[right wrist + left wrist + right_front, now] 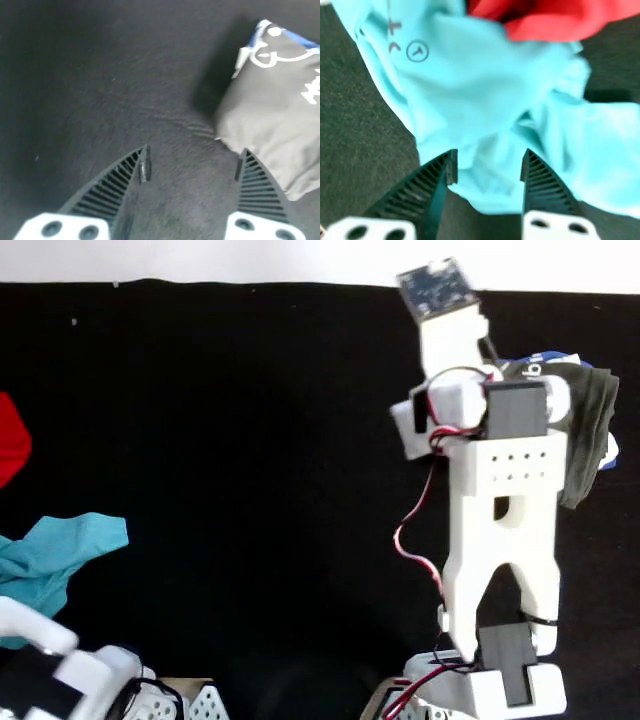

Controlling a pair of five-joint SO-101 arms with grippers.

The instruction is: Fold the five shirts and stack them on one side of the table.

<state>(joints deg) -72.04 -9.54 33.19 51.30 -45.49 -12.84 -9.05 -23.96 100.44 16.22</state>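
- High view: a teal shirt [58, 552] lay crumpled on the black table cloth [260, 460], with a red shirt [12, 445] just past it at the same edge of the table.
- The left arm [60, 665] sat just on the near side of the teal shirt, partly cut off by the frame.
- Well apart from the teal shirt, across the cloth, the white right arm [505, 500] stood tall. It blocked most of a folded dark shirt [590, 425] lying behind it.
- A blue edge [548, 358] showed at the far end of that dark shirt; I could not tell whether it was a separate garment.
- Left wrist view: the left gripper [488, 165] hung with its jaws spread apart, holding nothing. The teal shirt [485, 100] lay bunched right under and between the fingers [432, 192].
- The red shirt [550, 20] overlapped the teal shirt's far side, an overlap the high view did not make plain.
- A small printed mark on the teal fabric showed here.
- Right wrist view: the right gripper [194, 162] was also spread wide and empty over bare black cloth [100, 90], far from the teal shirt.
- The folded dark shirt [280, 110] lay just beside one finger, unblocked here, with white print and the blue edge [287, 35] along its far side.
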